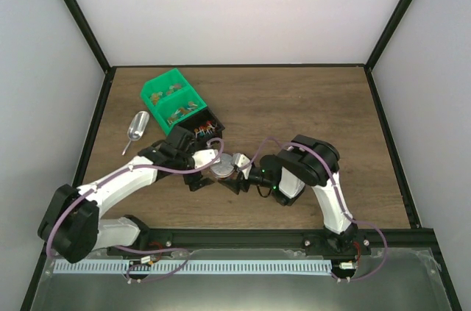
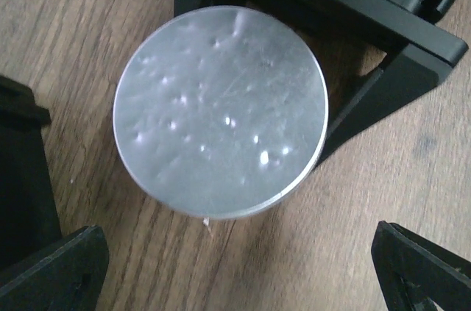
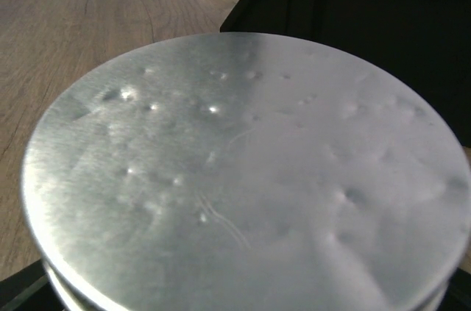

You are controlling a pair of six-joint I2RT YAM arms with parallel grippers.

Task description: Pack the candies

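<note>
The candies (image 1: 200, 130), tiny pieces in mixed bright wrappers, lie in a black bin (image 1: 215, 121) behind the arms. A round metal tin (image 1: 223, 166) with a dented lid stands on the table between both grippers. My right gripper (image 1: 235, 176) is shut on the tin, whose lid (image 3: 243, 171) fills the right wrist view. One of its fingers (image 2: 390, 79) presses the tin's side (image 2: 221, 109) in the left wrist view. My left gripper (image 1: 204, 176) is open and empty, its fingertips (image 2: 51, 267) spread wide just short of the tin.
Two green bins (image 1: 174, 100) with duller brown-orange pieces stand at the back left, against the black bin. A metal scoop (image 1: 136, 129) lies left of them. A black frame rail (image 1: 243, 236) runs along the near edge.
</note>
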